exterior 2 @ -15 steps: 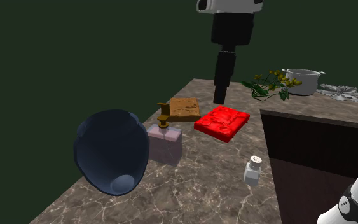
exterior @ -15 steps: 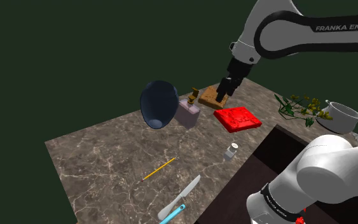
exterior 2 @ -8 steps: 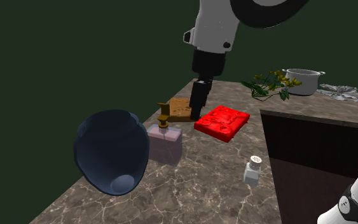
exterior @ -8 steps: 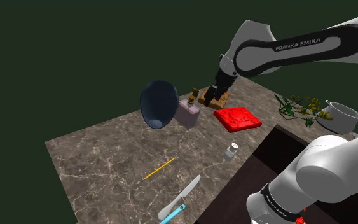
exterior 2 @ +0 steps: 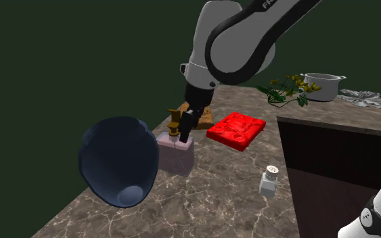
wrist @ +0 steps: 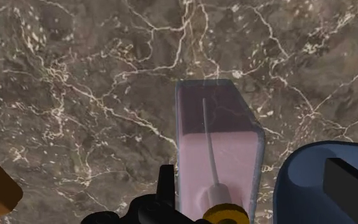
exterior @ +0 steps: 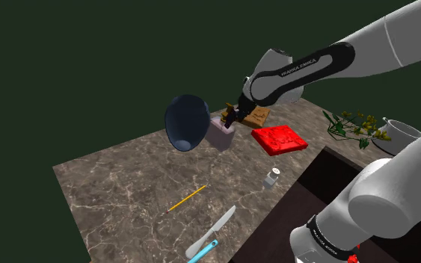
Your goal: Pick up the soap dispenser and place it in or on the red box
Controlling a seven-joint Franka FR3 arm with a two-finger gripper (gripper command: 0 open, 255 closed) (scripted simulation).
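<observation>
Soap dispenser (exterior 2: 175,155) apparently straddled by pincer (exterior 2: 184,133).

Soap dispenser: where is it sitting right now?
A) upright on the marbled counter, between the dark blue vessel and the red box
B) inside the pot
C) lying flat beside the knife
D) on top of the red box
A: the soap dispenser stands upright on the counter, with the dark blue vessel on one side and the red box on the other.

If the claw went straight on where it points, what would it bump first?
Probably the soap dispenser, right under the open claw. One finger might brush the blue vase beside it; depth is unclear.
</observation>
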